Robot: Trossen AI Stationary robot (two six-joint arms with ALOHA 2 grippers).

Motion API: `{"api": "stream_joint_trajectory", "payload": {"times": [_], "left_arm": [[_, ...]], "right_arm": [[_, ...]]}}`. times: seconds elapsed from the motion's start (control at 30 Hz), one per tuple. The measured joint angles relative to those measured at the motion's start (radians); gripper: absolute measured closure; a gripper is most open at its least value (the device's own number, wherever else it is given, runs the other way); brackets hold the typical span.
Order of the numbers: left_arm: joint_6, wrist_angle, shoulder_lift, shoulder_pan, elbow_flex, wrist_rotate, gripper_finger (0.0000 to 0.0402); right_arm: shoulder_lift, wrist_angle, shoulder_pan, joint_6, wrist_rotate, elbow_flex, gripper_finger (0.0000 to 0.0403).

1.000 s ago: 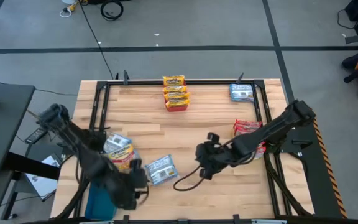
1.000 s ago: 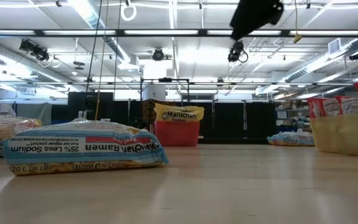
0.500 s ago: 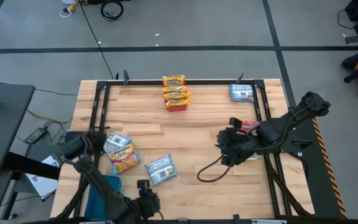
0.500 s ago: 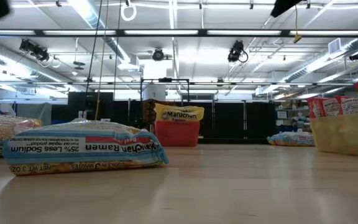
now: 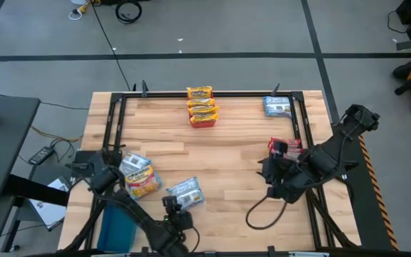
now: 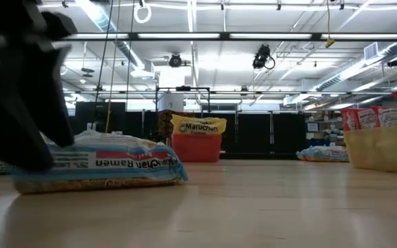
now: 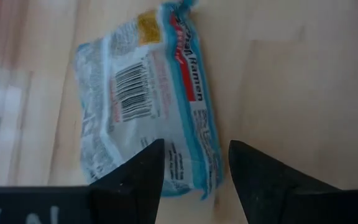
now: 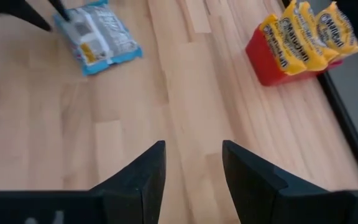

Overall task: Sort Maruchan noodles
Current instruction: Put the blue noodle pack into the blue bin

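A blue-edged noodle packet (image 7: 143,106) lies flat on the table near its near edge (image 5: 185,193) (image 6: 105,164). My left gripper (image 7: 191,186) (image 5: 176,213) is open, down at the packet's near end, with the packet's blue long edge running between its fingers; in the low view it shows as a dark shape (image 6: 19,89). My right gripper (image 8: 191,180) (image 5: 270,175) is open over bare wood, beside the red packets (image 5: 285,146). Yellow packets stand in a red tray (image 5: 201,107) (image 8: 298,43). My left gripper comes at the blue-edged packet's near end (image 7: 188,168) from above with its fingers apart, one finger (image 7: 132,180) over the grey face and the other (image 7: 260,180) beyond the blue edge. I cannot tell whether they touch it.
Red packets stand in a yellow tray (image 6: 384,141) at the table's right. More blue packets (image 5: 277,106) lie at the far right corner. Loose yellow-orange and grey packets (image 5: 138,175) lie at the left. A blue tray (image 5: 116,227) sits at the near left edge.
My left gripper came down at the blue-edged packet's near end, entering the low view. My right gripper drew back from the middle of the table toward its right edge, stopping by the red packets. No packet has moved.
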Motion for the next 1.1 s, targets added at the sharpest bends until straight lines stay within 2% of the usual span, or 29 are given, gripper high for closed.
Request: {"api": "stream_joint_trajectory", "payload": {"times": [0.17, 0.27, 0.37, 0.47, 0.5, 0.57, 0.83, 1.1], "left_arm": [[0.006, 0.002, 0.049, 0.035, 0.002, -0.017, 0.0222], [-0.012, 0.007, 0.062, 0.060, 0.002, 0.009, 0.0242], [-0.025, 0.004, 0.057, 0.085, 0.006, 0.063, 0.0290], [-0.047, -0.026, 0.041, 0.109, 0.004, 0.122, 0.0365], [-0.044, -0.025, 0.028, 0.115, 0.003, 0.137, 0.0380], [-0.021, -0.019, -0.002, 0.122, 0.001, 0.150, 0.0386], [0.145, -0.058, -0.271, 0.146, 0.000, 0.134, 0.0390], [0.216, -0.054, -0.636, 0.157, 0.001, 0.255, 0.0392]], "right_arm": [[0.001, -0.009, 0.054, 0.065, 0.000, 0.000, 0.0241], [0.001, -0.033, 0.086, 0.108, -0.003, 0.000, 0.0241], [0.001, -0.075, 0.113, 0.161, -0.003, 0.000, 0.0241], [0.001, -0.112, 0.132, 0.209, -0.004, 0.000, 0.0241], [0.001, -0.123, 0.137, 0.222, -0.004, 0.000, 0.0241], [0.002, -0.137, 0.142, 0.240, -0.004, 0.000, 0.0241], [0.002, -0.137, 0.145, 0.251, -0.004, 0.000, 0.0241], [0.002, -0.092, 0.145, 0.253, -0.003, 0.000, 0.0241]]}}
